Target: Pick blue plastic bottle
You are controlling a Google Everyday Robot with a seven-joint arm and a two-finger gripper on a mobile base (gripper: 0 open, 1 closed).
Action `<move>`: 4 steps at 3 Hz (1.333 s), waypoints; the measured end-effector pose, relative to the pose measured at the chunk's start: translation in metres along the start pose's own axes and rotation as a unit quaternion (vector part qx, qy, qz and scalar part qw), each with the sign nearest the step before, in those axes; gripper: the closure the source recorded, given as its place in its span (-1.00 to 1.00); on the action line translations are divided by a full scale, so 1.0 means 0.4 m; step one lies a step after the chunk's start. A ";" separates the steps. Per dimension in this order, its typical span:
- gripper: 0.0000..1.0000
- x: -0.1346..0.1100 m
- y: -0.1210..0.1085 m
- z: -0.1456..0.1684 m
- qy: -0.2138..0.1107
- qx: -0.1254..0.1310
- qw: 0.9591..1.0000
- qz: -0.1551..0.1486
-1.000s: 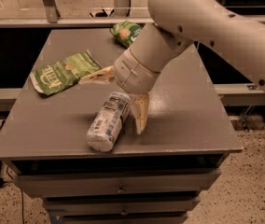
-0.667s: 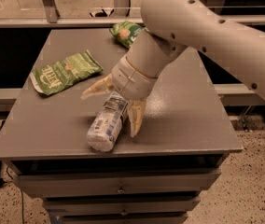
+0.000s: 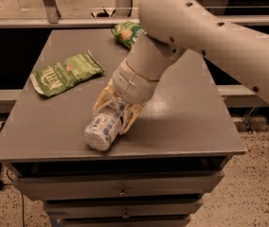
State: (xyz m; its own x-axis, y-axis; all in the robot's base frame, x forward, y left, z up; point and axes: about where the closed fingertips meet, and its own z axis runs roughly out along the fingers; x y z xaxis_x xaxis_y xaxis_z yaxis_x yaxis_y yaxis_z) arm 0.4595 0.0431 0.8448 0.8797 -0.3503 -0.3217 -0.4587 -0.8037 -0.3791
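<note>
The blue plastic bottle [image 3: 103, 126] lies on its side near the front edge of the grey table [image 3: 186, 122]; it is clear and pale with a white label and dark print. Its near end points toward the front edge. My gripper [image 3: 115, 109] is low over the bottle's far half, with its tan fingers [image 3: 102, 98] on either side of the bottle and against it. The wrist and white arm [image 3: 210, 37] hide the bottle's far end.
A green snack bag [image 3: 66, 72] lies flat at the table's left. A second green bag [image 3: 127, 33] lies at the back, partly behind the arm. Drawers [image 3: 120, 190] sit under the tabletop. A rail and floor lie beyond the far edge.
The gripper has moved left and down onto the bottle. Its fingers, spread wide before, have come in around the bottle's sides. The bottle has shifted slightly left.
</note>
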 end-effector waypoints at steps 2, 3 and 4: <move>1.00 0.024 -0.048 -0.148 0.038 0.073 0.996 0.018; 1.00 0.049 -0.087 -0.280 0.072 0.147 0.985 0.056; 1.00 0.051 -0.097 -0.293 0.075 0.156 0.983 0.059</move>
